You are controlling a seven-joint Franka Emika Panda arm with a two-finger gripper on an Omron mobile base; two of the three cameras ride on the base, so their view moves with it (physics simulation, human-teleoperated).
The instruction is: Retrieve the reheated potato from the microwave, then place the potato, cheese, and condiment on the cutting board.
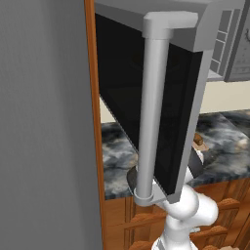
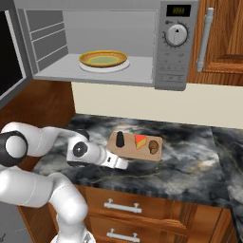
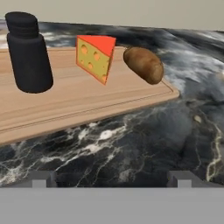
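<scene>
So the gripper (image 2: 124, 164) sits low over the marbled tabletop (image 2: 190, 156), just short of the near left corner of the cutting board (image 2: 130, 152), with its fingers (image 3: 41, 179) spread as wide as they go, holding nothing and touching nothing. In the hand view, going left to right on the board: the condiment (image 3: 28, 52), a stubby near-black bottle standing upright, then the cheese (image 3: 95, 57), an orange-yellow holed wedge with a red rind, then the potato (image 3: 143, 64), a dull-brown lump lying near the board's far right end. All three rest on the light tan wood, apart from one another. Up above in the right base view, the microwave (image 2: 173, 47) hangs open with a yellow plate (image 2: 103, 59) inside on its turntable, and its black glass door (image 1: 161, 112) with the thick grey handle (image 1: 152, 112) is swung wide toward the left base view.
</scene>
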